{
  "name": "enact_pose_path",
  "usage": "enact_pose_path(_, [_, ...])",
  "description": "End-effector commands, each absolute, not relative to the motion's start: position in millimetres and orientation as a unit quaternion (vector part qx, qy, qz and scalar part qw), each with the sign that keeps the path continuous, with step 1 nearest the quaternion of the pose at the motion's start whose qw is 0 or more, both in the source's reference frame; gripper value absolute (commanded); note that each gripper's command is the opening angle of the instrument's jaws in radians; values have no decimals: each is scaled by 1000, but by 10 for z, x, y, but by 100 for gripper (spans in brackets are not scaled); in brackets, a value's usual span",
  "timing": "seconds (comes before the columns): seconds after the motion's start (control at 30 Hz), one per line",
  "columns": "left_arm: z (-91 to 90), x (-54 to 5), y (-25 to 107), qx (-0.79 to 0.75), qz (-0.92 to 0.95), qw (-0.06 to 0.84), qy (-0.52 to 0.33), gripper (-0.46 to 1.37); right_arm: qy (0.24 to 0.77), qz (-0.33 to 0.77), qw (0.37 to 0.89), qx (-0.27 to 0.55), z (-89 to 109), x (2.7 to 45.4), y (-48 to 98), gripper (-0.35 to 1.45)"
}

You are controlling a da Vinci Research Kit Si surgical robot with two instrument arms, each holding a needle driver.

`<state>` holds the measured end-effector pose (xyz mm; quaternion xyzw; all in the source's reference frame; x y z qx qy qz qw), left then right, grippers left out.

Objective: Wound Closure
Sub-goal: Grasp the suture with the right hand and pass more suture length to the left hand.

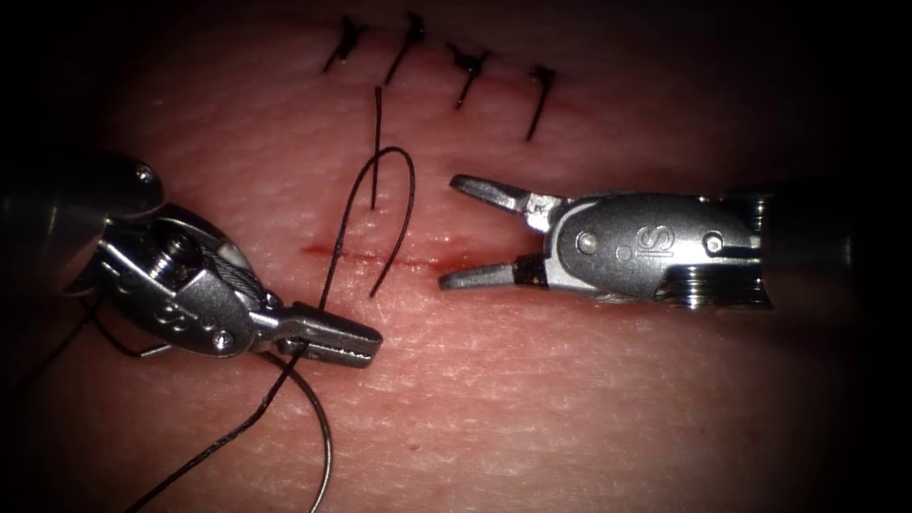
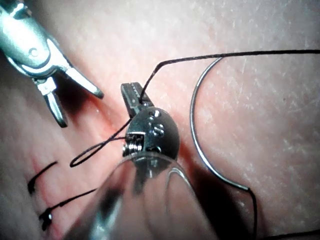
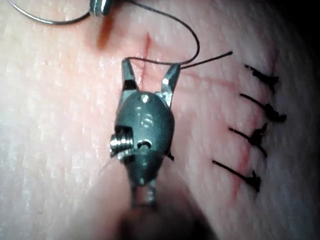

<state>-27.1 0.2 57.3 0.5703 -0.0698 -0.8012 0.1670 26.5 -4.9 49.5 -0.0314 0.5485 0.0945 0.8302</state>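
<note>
The cut (image 1: 380, 256) runs across the tissue (image 1: 570, 399), with red fluid along it. My left tool (image 1: 366, 344) sits below the cut's left end with its jaws shut on the thread (image 1: 328, 285), also seen in the left wrist view (image 2: 127, 90). From those jaws the thread loops up over the cut (image 1: 391, 152) and back down. A short free tail (image 1: 377, 142) enters the tissue above the cut. The curved needle (image 1: 326, 437) lies loose on the tissue below the left tool (image 2: 192, 115), held by neither tool and not in the tissue. My right tool (image 1: 451, 233) is open at the cut's right end, holding nothing (image 3: 150, 65).
Several finished stitches (image 1: 470, 66) with short cut ends line the tissue's far side (image 3: 260, 135). The long thread (image 1: 209, 451) trails off from the left jaws toward the lower left. The right tool (image 2: 81, 109) also appears open in the left wrist view.
</note>
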Motion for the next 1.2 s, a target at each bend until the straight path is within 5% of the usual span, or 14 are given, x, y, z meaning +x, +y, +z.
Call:
enact_pose_path(0.03, [571,-275,1,571,-802,164,-62,-35,548,85,831,-37,491,265,-41,123])
enact_pose_path(0.77, [531,-295,12,585,-796,144,-54,-35,574,-30,811,-112,476,310,-21,128])
enact_pose_path(1.2, [529,-300,12,587,-796,142,-50,-35,576,-60,805,-130,476,321,-24,101])
